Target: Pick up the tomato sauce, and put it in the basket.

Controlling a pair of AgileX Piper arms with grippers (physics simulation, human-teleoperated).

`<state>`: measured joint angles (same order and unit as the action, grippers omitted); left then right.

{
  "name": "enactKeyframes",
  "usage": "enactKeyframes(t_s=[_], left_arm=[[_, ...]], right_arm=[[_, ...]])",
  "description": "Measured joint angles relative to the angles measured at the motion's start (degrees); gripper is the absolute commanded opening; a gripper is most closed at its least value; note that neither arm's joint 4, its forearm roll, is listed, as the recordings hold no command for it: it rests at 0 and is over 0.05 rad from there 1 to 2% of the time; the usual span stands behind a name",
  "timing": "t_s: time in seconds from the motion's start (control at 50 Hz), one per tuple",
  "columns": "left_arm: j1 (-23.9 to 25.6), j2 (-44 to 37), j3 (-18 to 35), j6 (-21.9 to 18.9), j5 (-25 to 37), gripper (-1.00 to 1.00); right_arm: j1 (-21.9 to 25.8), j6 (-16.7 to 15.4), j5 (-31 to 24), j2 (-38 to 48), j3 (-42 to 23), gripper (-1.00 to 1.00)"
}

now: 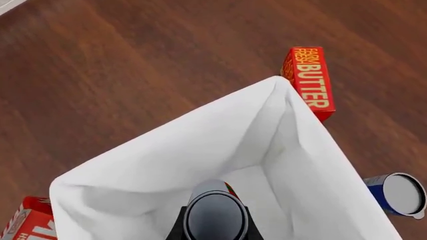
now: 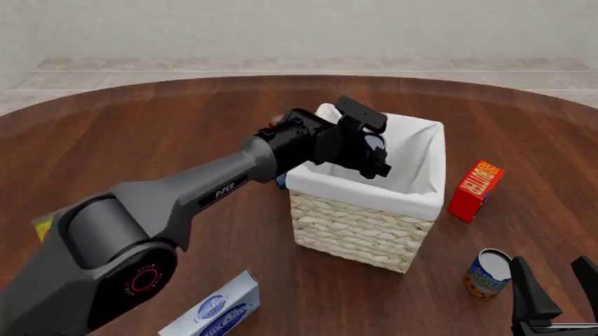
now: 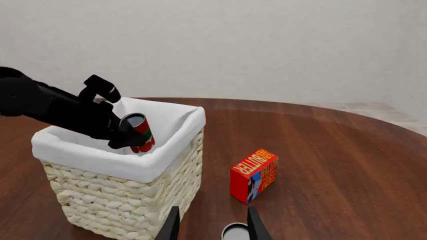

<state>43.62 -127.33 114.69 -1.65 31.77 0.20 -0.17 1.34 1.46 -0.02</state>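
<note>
Nearest to me, my right gripper (image 2: 553,290) sits low at the table's near edge with its jaws spread and nothing between them, parked out of the way just beside the blue-and-orange can (image 2: 488,274), whose label I cannot read. On the near left lies a white and blue box (image 2: 217,309); its print is too small to make out.

Farther in, my left gripper (image 3: 127,132) is pinched on the tomato sauce (image 3: 138,132), holding the can tilted over the open mouth of the basket (image 2: 360,231), its lower end already below the white cloth rim. I judge this pose is meant to let the can fall onto the lining rather than the table. The can's red label shows no legible writing.

Beyond the basket, to its right, the red carton (image 1: 309,80) stands on the wood; it reads "FARM FRESH BUTTER".
</note>
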Motion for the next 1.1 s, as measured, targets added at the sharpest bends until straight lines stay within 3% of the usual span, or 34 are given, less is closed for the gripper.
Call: enactKeyframes(t_s=[0.68,0.7,1.1], left_arm=[[-0.1,-3.8,2.9,-0.2,0.2,-1.00],[-0.2,-3.8,2.8,-0.3,0.0,1.00],[-1.0,-3.8,2.8,-1.3,-0.5,1.00]], right_arm=[[0.0,0.0,0.0,0.0,0.0,1.00],[0.0,0.0,0.0,0.0,0.0,1.00],[0.0,0.0,0.0,0.0,0.0,1.00]])
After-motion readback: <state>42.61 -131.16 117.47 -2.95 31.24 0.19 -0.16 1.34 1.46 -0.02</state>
